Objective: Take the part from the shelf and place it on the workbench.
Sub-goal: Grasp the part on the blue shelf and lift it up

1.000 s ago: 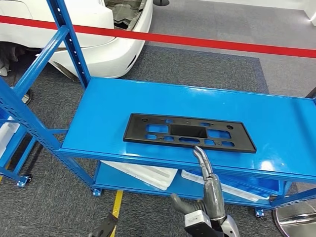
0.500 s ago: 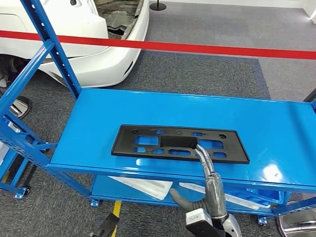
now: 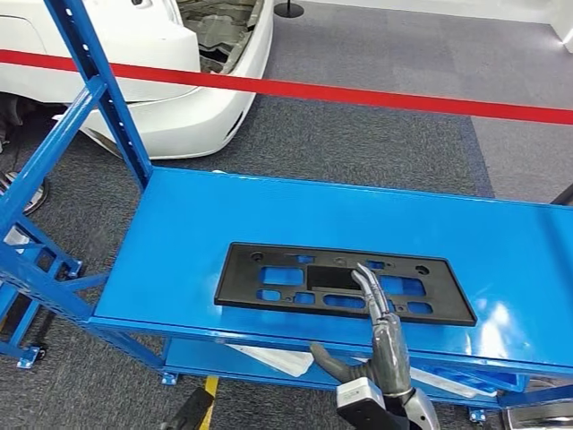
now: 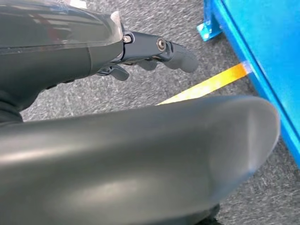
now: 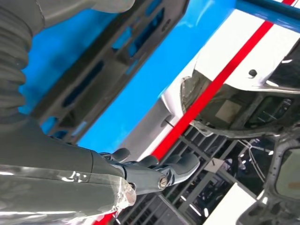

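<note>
Part: black part (image 3: 345, 283) lies flat mid-shelf (image 3: 202, 224), untouched, we judge.
Right hand (image 3: 379, 327): fingers extended above the part's near edge, empty.
Left hand (image 4: 155, 51): hanging below the shelf, fingers apart, empty.
Remaining: we must grasp, lift, carry.

Head view high, facing down onto blue shelf (image 3: 202, 224); right wrist view close, shares shelf; left wrist floorward.

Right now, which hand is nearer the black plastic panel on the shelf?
Right. The right hand reaches over the black panel lying on the blue shelf. The left hand hangs low over the carpet beside the shelf, away from the panel.
</note>
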You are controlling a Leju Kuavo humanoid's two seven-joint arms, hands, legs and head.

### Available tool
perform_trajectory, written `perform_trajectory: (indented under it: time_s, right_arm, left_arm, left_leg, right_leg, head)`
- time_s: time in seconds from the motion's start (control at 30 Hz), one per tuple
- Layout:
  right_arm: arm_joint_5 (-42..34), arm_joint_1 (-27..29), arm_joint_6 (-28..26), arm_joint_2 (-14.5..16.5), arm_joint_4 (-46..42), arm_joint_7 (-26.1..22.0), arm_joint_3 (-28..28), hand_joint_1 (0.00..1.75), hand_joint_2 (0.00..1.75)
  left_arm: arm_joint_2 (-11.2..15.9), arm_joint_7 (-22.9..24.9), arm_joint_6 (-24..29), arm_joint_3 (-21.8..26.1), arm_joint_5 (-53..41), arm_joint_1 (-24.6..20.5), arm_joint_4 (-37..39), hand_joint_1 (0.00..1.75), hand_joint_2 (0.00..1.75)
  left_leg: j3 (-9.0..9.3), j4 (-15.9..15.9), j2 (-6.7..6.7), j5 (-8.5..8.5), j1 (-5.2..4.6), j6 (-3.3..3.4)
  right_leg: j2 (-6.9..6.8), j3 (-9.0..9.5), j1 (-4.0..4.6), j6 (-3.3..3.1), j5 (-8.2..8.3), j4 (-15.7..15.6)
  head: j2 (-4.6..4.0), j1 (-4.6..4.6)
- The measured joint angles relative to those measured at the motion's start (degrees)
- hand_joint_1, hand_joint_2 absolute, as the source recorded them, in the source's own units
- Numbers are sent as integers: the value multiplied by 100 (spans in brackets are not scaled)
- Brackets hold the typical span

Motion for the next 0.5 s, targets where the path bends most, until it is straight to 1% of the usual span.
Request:
perform_trajectory:
  time_s: [0.03,0.07,0.1,0.13,0.17,0.2,0.23,0.27,0.3,0.33,0.37,0.4,0.43,0.5]
  right_arm:
    - [13,3,4,-13,1,2,-14,0,175]
    - [31,10,12,-27,3,5,-26,0,175]
    - [59,15,23,-44,4,11,-35,0,175]
    - [97,17,45,-65,4,24,-43,0,175]
    - [133,15,70,-92,3,43,-50,0,175]
    - [165,12,104,-126,-1,67,-62,0,175]
    - [186,8,155,-172,-4,96,-78,0,175]
    - [194,1,216,-221,-13,119,-99,0,175]
    - [203,-3,294,-279,-26,149,-128,0,175]
    - [217,-7,386,-345,-36,183,-161,0,175]
    - [238,-14,479,-412,-47,212,-196,0,175]
    - [256,-18,569,-484,-54,244,-236,0,175]
    - [266,-24,651,-554,-56,268,-276,0,175]
    - [249,-34,813,-677,-67,295,-357,0,175]
  left_arm:
    - [0,11,29,1,-3,-4,0,0,0]
    - [0,26,71,1,-5,-4,0,0,0]
    - [0,49,123,2,-9,-3,0,0,0]
    - [-2,71,184,2,-16,-2,0,0,0]
    - [-4,87,235,2,-27,-6,0,0,0]
    - [-11,106,276,2,-46,-11,0,0,0]
    - [-21,121,307,2,-63,-20,0,0,0]
    - [-31,141,335,2,-80,-32,0,0,0]
    - [-40,162,357,1,-95,-41,0,0,0]
    - [-48,178,375,-2,-103,-47,1,0,0]
    - [-51,191,390,-4,-110,-51,1,0,0]
    - [-55,199,395,-7,-116,-54,2,0,0]
    - [-56,205,399,-9,-119,-57,2,0,0]
    - [-55,221,407,-10,-121,-63,2,0,0]
  left_leg:
    - [6,-1,0,-16,-2,14]
    - [15,0,0,-33,-6,22]
    - [32,0,-2,-54,-11,25]
    - [62,0,-6,-77,-17,27]
    - [105,-1,-11,-105,-25,25]
    - [149,-5,-16,-135,-31,20]
    - [190,-11,-20,-159,-38,11]
    - [210,-22,-22,-178,-38,-9]
    - [233,-28,-23,-185,-38,-36]
    - [240,-33,-23,-194,-41,-49]
    - [253,-42,-23,-209,-40,-52]
    - [276,-51,-22,-220,-43,-48]
    - [285,-68,-22,-234,-44,-36]
    - [314,-108,-23,-236,-42,-43]
  right_leg:
    - [-5,-229,-5,17,-148,371]
    - [-7,-444,-9,27,-243,679]
    - [-8,-584,-9,25,-238,829]
    - [-8,-615,-6,11,-105,754]
    - [-8,-544,1,-18,130,479]
    - [-10,-411,15,-63,398,88]
    - [-16,-293,35,-109,566,-249]
    - [-20,-206,59,-154,629,-495]
    - [-21,-166,79,-192,654,-632]
    - [-17,-147,84,-172,646,-672]
    - [-9,-121,83,-145,683,-715]
    - [-3,-102,79,-119,735,-735]
    - [0,-83,74,-88,742,-738]
    - [0,-79,78,-116,718,-737]
  head:
    - [1,2]
    - [0,2]
    - [1,1]
    - [1,1]
    - [1,1]
    - [1,1]
    - [1,-3]
    - [1,-2]
    - [1,-5]
    - [0,-8]
    - [0,-12]
    - [0,-19]
    - [1,-25]
    - [1,-33]
